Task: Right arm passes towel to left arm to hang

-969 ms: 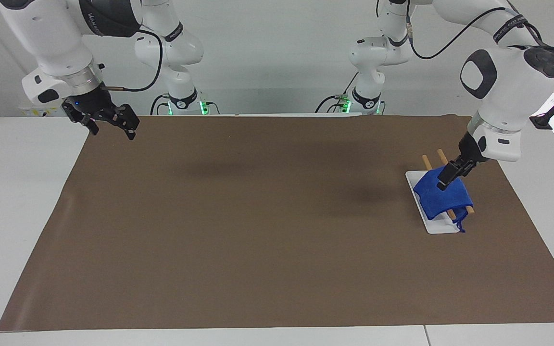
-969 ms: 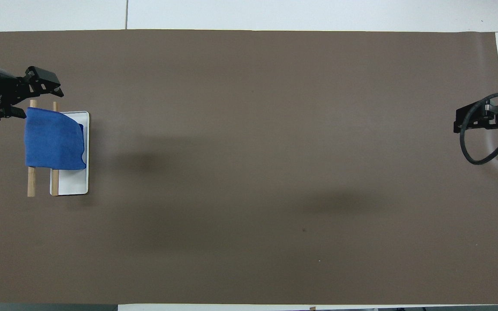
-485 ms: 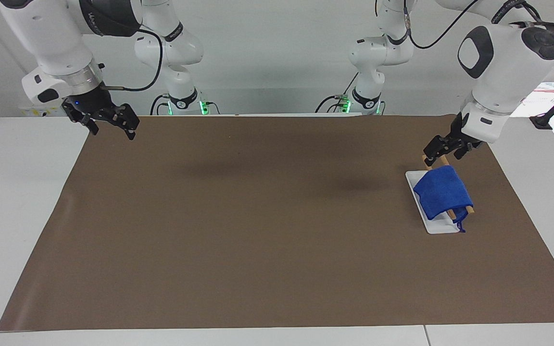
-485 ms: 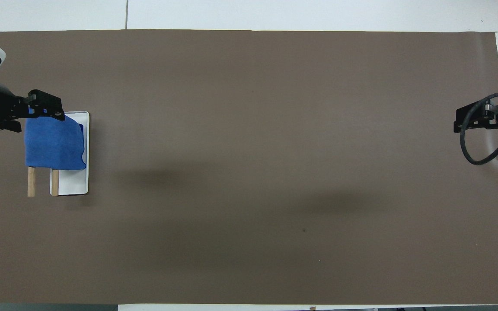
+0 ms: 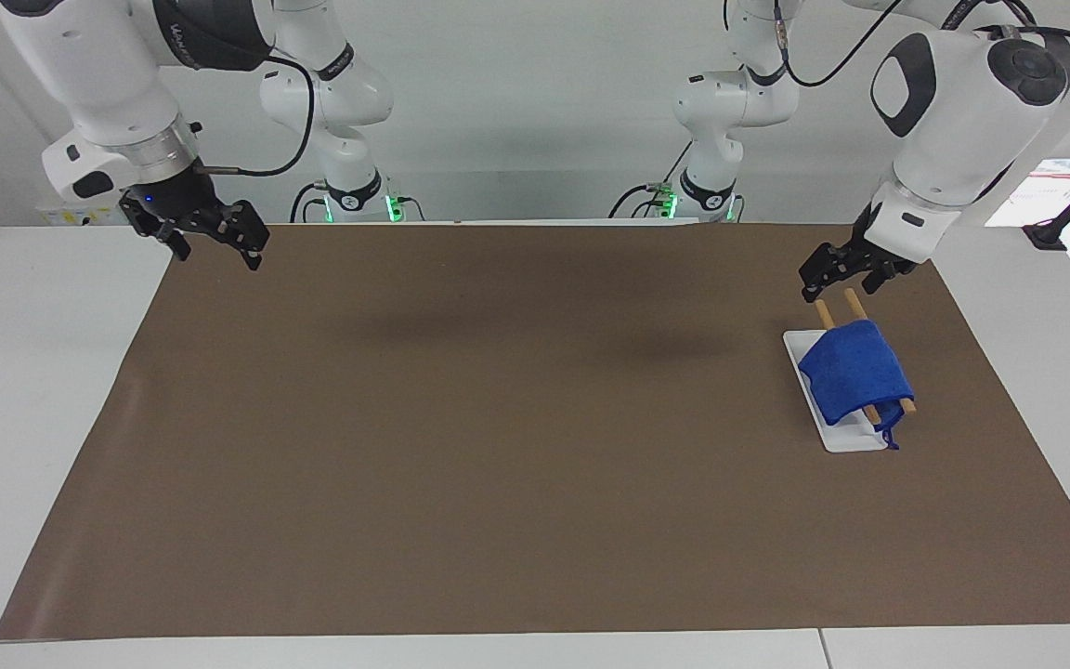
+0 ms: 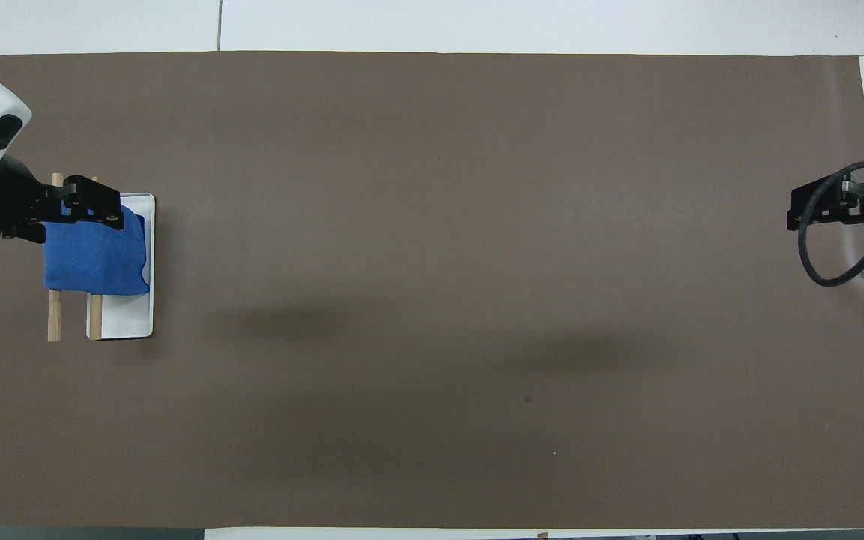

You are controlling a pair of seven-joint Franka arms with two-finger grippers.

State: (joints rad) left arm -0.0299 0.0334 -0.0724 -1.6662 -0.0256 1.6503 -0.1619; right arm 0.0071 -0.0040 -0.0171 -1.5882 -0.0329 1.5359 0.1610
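Fingers, left gripper (image 5: 846,274): spread apart and holding nothing, at the right of the facing view, raised over the brown mat just above the robot-side ends of the rods; in the overhead view (image 6: 79,210) it sits at the left edge and covers the upper edge of the towel without touching it.
Fingers, right gripper (image 5: 219,243): parted and empty in the facing view's upper left, raised over the corner of the mat; at the right edge of the overhead view (image 6: 826,208).
Towel: small bright blue microfibre cloth (image 5: 855,370), draped over two thin wooden rods (image 5: 854,302), right of centre in the facing view; left of centre-height in the overhead view (image 6: 94,255). A thin blue loop (image 5: 888,429) hangs from its lower corner.
Rack: the rods stand on a flat white rectangular base (image 5: 837,432), their ends poking out past the cloth on both sides; in the overhead view the base (image 6: 128,319) shows below the towel.
Left arm: white jointed arm with a black oval patch (image 5: 948,111), coming in from the upper right of the facing view.
Right arm: white jointed arm (image 5: 103,84) with a small blue wrist light, waiting at the upper left.
Mat: large brown sheet (image 5: 498,418) covering most of the white table (image 5: 43,372).
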